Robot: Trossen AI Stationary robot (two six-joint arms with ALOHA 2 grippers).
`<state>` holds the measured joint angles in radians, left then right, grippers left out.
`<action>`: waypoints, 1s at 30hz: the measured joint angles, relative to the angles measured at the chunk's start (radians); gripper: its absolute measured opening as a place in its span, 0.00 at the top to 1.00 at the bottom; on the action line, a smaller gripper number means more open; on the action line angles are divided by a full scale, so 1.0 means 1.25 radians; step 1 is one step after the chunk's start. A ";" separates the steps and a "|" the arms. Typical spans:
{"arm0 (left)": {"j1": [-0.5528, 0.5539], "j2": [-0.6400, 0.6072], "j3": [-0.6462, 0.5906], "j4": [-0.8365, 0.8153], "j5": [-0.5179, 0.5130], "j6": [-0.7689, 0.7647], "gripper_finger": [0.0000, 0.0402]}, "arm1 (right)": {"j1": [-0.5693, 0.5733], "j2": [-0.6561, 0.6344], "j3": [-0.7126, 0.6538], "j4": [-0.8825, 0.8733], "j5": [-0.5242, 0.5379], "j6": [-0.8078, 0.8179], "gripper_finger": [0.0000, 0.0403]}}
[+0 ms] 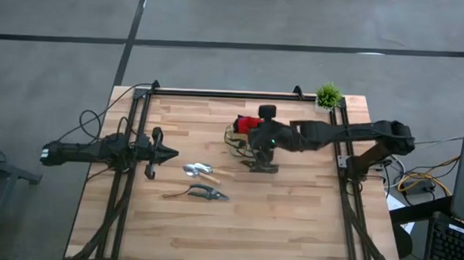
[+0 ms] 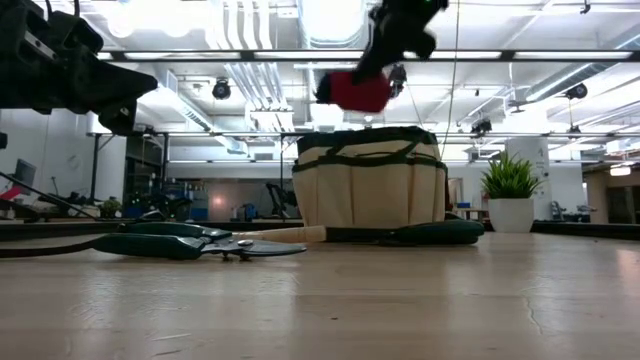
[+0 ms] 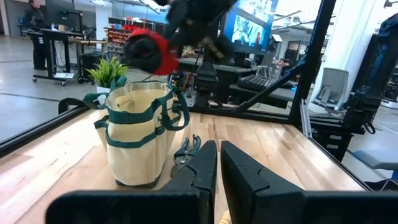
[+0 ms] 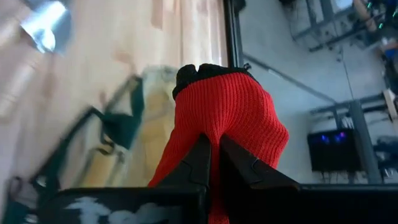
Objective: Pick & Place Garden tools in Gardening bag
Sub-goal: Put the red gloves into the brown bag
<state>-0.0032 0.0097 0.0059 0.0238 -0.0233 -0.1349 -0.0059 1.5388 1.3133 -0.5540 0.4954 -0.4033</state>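
A red knit glove with a black cuff hangs in the air above the tan gardening bag, and my right gripper is shut on it. The green-trimmed bag stands upright on its base at the table's far middle. A silver-bladed trowel and dark-handled pruning shears lie flat on the table in front of the bag. My left gripper waits shut and level at the table's left, holding nothing. My right gripper pinches a fold of the red glove's knit between its two fingers. The fingers come slanting down from the table's right side. The glove is lifted clear and hangs bunched above the bag's open top.
A small green potted plant stands at the far right corner. Black frame rails run along the table's far and side edges. Bare wood lies toward the near edge.
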 joint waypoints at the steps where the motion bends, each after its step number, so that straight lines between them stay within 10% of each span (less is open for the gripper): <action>1: 0.000 0.000 0.000 0.000 0.000 0.000 0.94 | -0.010 0.007 -0.004 0.000 -0.001 -0.005 0.97; 30: 0.000 0.000 0.000 0.000 0.000 0.000 0.94 | -0.034 0.052 -0.007 -0.062 -0.027 0.041 0.83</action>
<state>-0.0029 0.0101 0.0059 0.0242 -0.0231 -0.1349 -0.0490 1.6039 1.3048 -0.6319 0.4620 -0.3526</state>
